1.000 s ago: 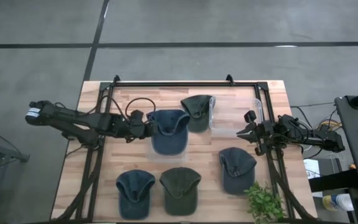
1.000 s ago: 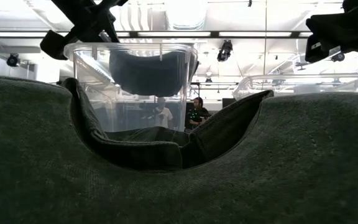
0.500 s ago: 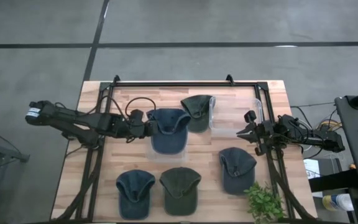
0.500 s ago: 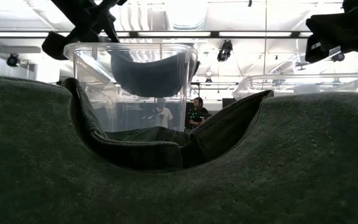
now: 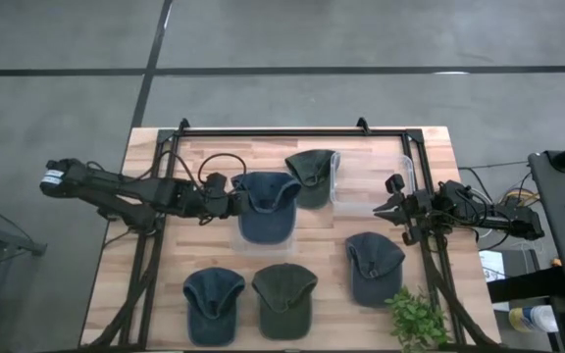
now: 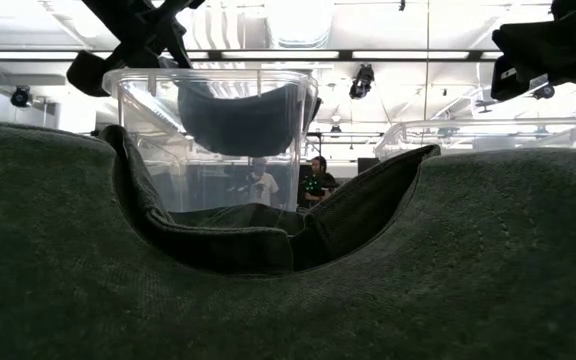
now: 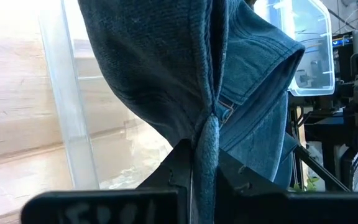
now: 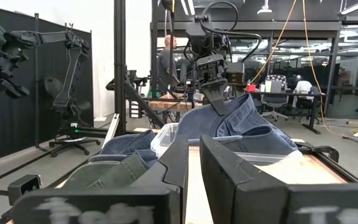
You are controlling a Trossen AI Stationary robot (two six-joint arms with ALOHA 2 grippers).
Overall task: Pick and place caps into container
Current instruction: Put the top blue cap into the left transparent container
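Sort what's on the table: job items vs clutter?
Job items:
- slate-blue fabric cap pinched in the left gripper, over the clear plastic container
- dark olive cap
- two slate-blue caps and an olive cap near the front edge
- right gripper, holding nothing

Lying about:
- second clear plastic container
- small green plant
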